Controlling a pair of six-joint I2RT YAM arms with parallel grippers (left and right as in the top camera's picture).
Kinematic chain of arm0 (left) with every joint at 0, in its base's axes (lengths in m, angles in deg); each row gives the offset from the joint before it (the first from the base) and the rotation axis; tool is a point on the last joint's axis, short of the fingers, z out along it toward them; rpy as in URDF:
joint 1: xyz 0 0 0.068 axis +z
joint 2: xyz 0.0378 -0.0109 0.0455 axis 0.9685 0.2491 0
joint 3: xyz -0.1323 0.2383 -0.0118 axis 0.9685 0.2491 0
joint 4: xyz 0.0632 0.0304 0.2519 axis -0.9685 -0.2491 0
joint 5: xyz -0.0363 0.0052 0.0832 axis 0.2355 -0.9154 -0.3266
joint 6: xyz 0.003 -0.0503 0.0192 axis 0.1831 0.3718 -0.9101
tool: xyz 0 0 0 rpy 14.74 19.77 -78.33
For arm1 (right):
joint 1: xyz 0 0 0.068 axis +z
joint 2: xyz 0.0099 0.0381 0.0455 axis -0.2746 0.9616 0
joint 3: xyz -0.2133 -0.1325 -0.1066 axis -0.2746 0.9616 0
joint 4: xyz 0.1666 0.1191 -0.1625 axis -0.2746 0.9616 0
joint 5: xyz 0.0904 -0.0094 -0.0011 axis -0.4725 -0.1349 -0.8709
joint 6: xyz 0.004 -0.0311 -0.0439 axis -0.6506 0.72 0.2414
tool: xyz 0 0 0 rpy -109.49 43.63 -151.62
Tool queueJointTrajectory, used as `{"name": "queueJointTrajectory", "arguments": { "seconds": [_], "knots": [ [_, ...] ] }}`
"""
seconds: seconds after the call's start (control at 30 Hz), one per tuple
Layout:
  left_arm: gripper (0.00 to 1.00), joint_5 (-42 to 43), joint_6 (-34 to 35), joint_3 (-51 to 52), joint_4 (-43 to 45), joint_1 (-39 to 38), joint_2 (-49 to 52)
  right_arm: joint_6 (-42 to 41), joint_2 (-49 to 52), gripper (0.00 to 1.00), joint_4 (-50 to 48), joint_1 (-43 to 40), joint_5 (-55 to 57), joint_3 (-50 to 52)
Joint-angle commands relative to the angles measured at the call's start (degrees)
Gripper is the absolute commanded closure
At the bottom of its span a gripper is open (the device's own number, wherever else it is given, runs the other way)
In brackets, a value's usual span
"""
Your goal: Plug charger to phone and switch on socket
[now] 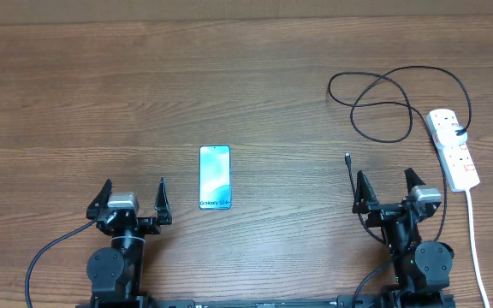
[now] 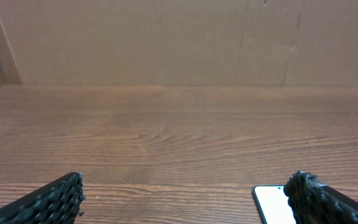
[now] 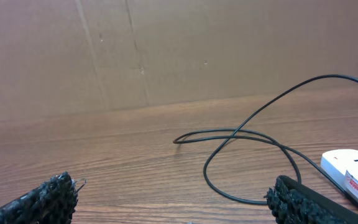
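Both arms were held raised at the near edge of the brown wood-grain table [image 1: 101,85], apparently parked to leave the working area open. The left gripper [image 1: 135,186] was spread wide with nothing between its jaws. The right gripper [image 1: 385,178] was also released and empty.

The slim rectangular phone [image 1: 215,177], its light blue screen facing up, lay flat just ahead of the left gripper and off its right finger. Only one corner showed in that wrist's view.

The long thin black charger cable [image 3: 235,132] lay in loose loops ahead of the right gripper. Its small black connector tip [image 1: 347,157] sat free on the wood, just ahead of that gripper's left finger and probably within easy pinching reach.

The white elongated power strip [image 1: 454,150], with red switches and a black plug, lay ahead of the right gripper's right finger, its thick white cord trailing past that arm.

Bare wood lay between phone and tip, leaving open room to carry the tip across. The loops might drag, and a brown cardboard wall [image 3: 166,50] closed off the far side.
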Motion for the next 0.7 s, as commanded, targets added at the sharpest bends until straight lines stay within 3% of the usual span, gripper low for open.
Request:
{"name": "queueJointTrajectory", "arguments": {
  "seconds": [0.0,0.67],
  "knots": [
    [0.00,0.63,0.52,0.39,0.20,0.39,-0.61,0.07,-0.57,0.00,-0.35,-0.13,0.55,0.61],
    [0.00,0.63,0.55,0.39,0.20,0.39,-0.61,0.07,-0.57,0.00,-0.35,-0.13,0.55,0.61]
  ]
}}
